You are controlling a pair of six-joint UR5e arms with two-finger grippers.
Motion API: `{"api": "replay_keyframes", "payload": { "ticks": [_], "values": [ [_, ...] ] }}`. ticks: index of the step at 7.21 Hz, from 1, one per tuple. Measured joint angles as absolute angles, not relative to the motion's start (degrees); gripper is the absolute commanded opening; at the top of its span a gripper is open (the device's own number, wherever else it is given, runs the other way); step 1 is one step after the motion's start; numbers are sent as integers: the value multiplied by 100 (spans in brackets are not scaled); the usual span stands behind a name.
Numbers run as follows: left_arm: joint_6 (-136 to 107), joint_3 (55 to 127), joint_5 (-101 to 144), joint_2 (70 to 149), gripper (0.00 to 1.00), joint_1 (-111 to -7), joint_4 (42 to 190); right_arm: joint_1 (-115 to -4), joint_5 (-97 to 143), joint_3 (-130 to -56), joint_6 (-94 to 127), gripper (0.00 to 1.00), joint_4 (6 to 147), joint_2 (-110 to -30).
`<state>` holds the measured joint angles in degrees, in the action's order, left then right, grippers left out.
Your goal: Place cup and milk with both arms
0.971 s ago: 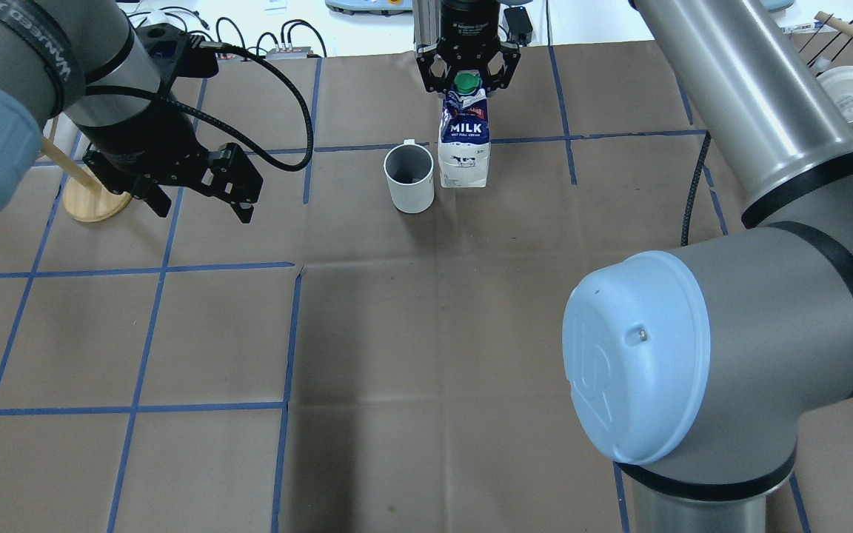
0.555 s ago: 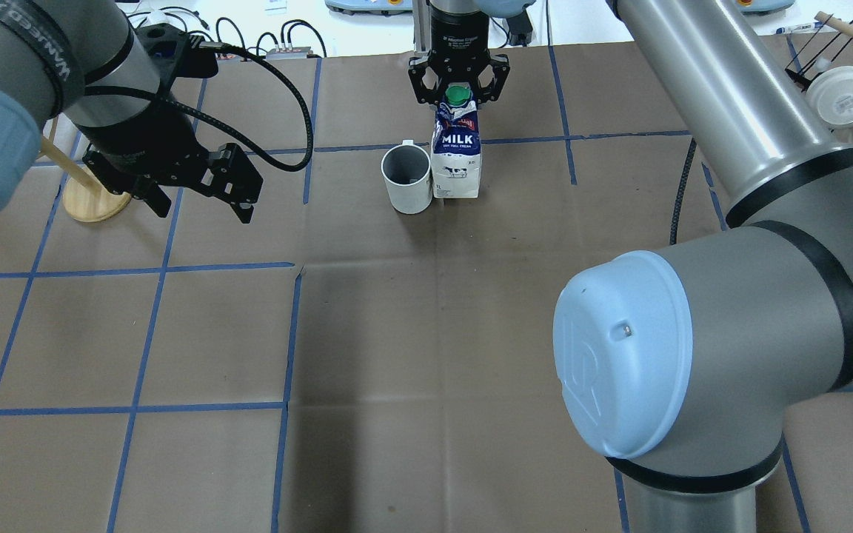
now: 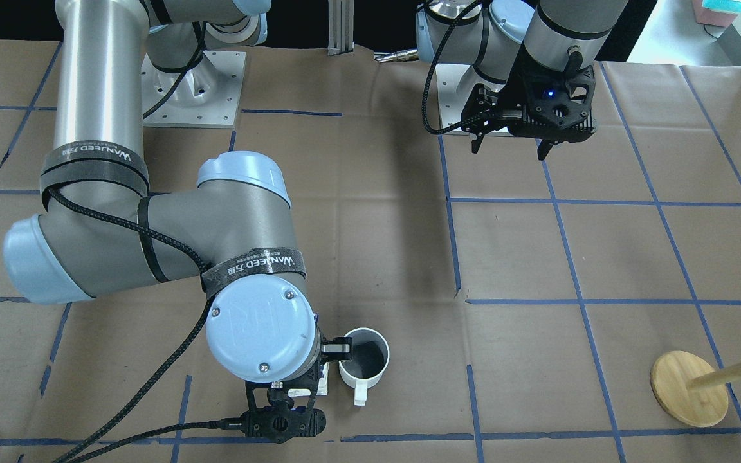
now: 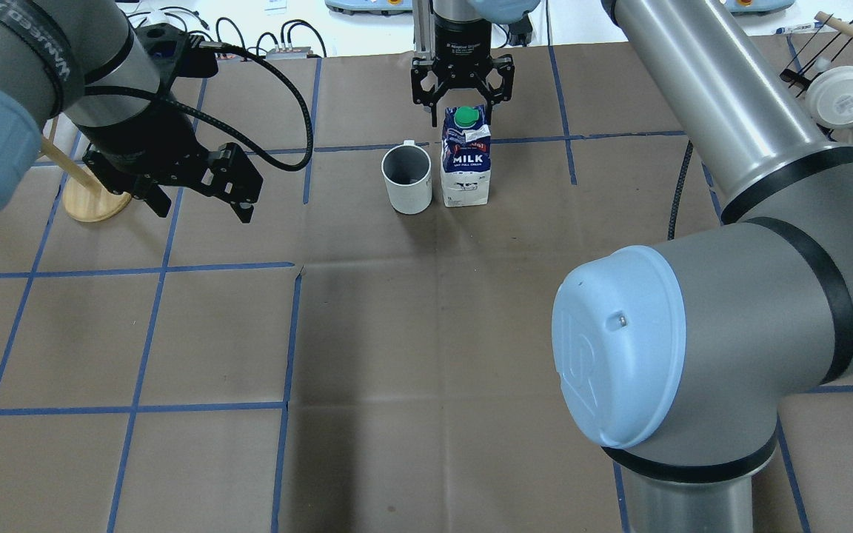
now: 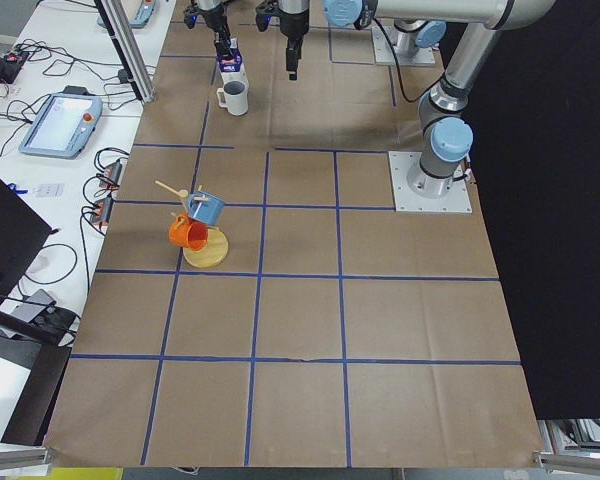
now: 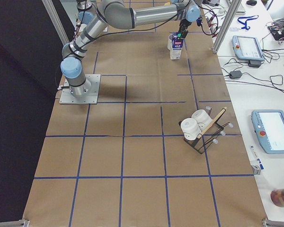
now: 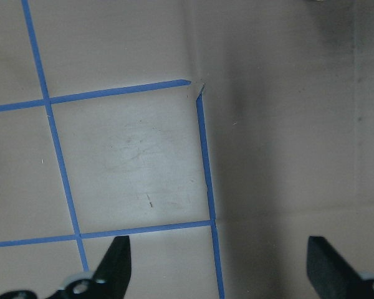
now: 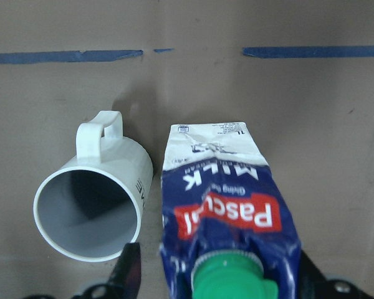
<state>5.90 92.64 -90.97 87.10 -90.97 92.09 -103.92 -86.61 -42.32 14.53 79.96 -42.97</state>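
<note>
The milk (image 4: 465, 159) stands upright on the brown table, its green cap up, just right of the cup (image 4: 407, 178), almost touching it. The cup is upright and empty, handle pointing away. My right gripper (image 4: 462, 102) hovers over the milk's top, open, with the fingers (image 8: 129, 271) spread on both sides of the carton (image 8: 227, 212) and not touching it. In the front view the right wrist hides most of the milk beside the cup (image 3: 364, 363). My left gripper (image 4: 203, 211) is open and empty above bare table, far left of the cup; it also shows in the left wrist view (image 7: 218, 261).
A wooden mug stand (image 4: 93, 200) is behind the left gripper and holds a blue and an orange mug (image 5: 195, 225). A black rack with white cups (image 4: 848, 96) stands at the far right. Blue tape lines (image 4: 286, 333) grid the table.
The right gripper lowered the milk beside the cup, opened and let it go. The left arm has not moved.
</note>
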Motion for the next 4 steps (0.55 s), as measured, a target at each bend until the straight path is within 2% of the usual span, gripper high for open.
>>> {"api": "replay_keyframes", "payload": {
  "ticks": [4],
  "values": [
    [589, 9264, -9097, 8709, 100, -9097, 9211, -10239, -8697, -4253, 1243, 96, 7681, -4851]
  ]
}}
